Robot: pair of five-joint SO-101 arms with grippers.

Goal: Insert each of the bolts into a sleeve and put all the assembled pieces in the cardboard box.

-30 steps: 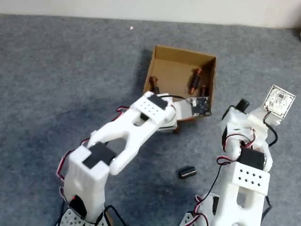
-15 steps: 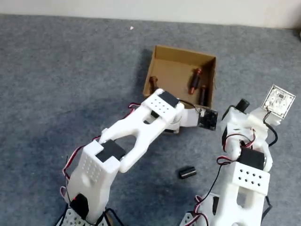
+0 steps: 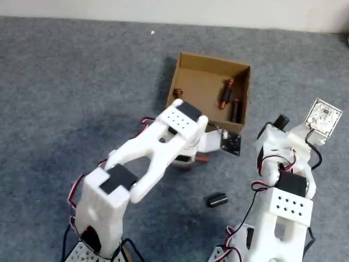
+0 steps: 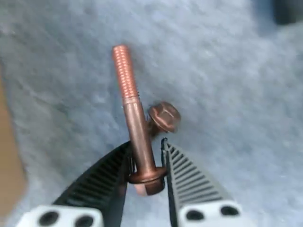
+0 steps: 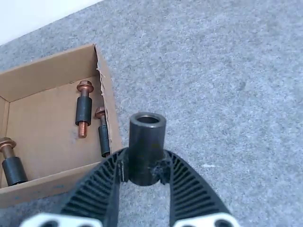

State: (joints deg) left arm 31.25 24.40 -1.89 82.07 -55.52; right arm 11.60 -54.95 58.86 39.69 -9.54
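A copper bolt is clamped just next to its flanged head between the ribbed fingers of the left pincer, which is closed tight on the shank. The bolt's threaded end points away from the pincer over the grey tabletop. The hex head of a second bolt shows just beside the held shank.

A black sleeve stands upright in the right pincer. The pincer's fingers press against the sleeve's lower part, and the bore is open at the top.

The cardboard box sits at the far middle of the tabletop. It holds three assembled pieces: two along its right wall and one in its near left corner. The wrist of the left arm hangs just near of the box's near wall. A loose sleeve lies on its side on the near part of the tabletop, between the two arms.
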